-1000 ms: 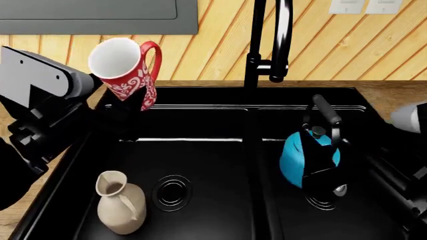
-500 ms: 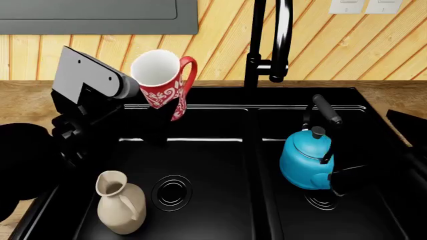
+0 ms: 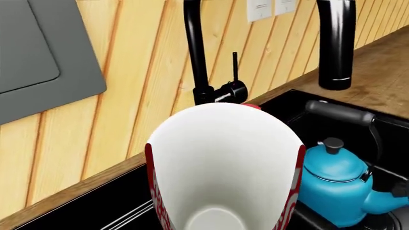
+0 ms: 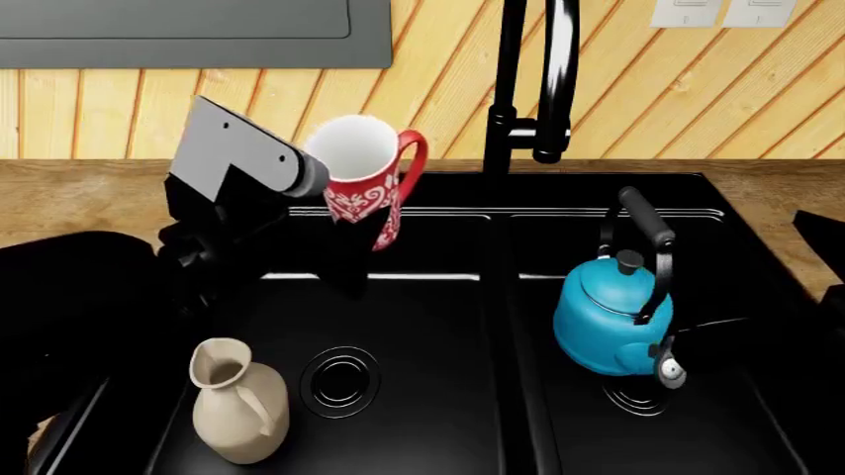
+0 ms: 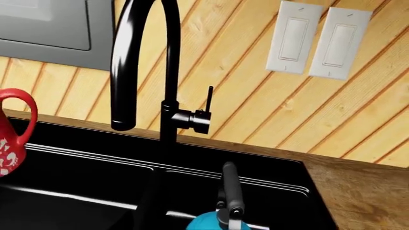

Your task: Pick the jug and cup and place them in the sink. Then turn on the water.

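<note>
- Jaws first: those of the left gripper are pinching the cup — the mug hangs off the end of the arm, tilted, mouth turned toward the wrist camera, so the grip must be low on its body; the fingers themselves are lost in black against black; the right gripper shows only in part, dark, at the right edge of the head view, so its jaws cannot be judged.
- What has changed: a second ago the cup sat over the sink's far-left corner, near the counter edge; it has since travelled rightward and a little down, and now hangs over the rear of the left basin, its red loop handle pointing toward the faucet; the left arm has swung in with it.
- What that means: the carry looks nearly done — I judge a lowering and a release into the left basin are what remain for the cup.
- The jug stands upright in the left basin of the sink, just beside the round drain; it has not moved over that second; its half of the placing looks finished.
- Outward: a blue kettle sits in the right basin, unchanged; a dark shape near its base is part of the right arm, which has pulled back.
- No stream falls from the spout; the lever stands upright; the water is not yet on.
- Writing: none legible anywhere; the two white wall switches are blank, and the cup bears only a white floral pattern, no brand.
</note>
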